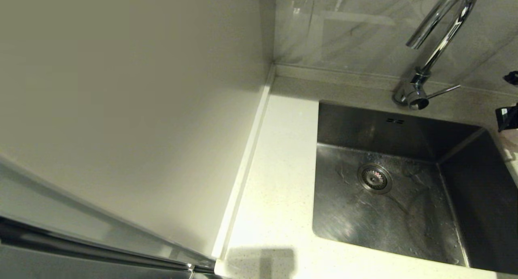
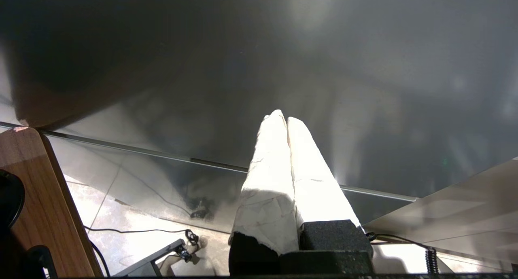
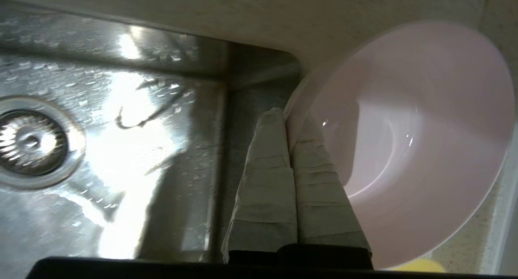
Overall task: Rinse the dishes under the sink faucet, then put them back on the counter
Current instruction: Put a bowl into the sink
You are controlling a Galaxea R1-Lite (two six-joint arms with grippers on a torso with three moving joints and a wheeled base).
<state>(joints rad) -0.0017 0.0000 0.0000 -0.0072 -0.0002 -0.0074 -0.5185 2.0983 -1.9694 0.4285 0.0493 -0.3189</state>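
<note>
Right gripper (image 3: 288,121) clamped on rim of pale pink bowl (image 3: 408,149), bowl tilted at sink (image 3: 121,149) corner, over the edge where basin meets counter (image 3: 364,12). Drain (image 3: 30,143) well apart from bowl. Left gripper (image 2: 286,121) parked away from sink, fingers pressed together, holding nothing.

Dim overall; harsh glare on sink (image 3: 121,149) floor, hand (image 2: 286,121) overexposed.

Both grippers: pale tape-wrapped fingers (image 3: 263,178) w/ black bases.
</note>
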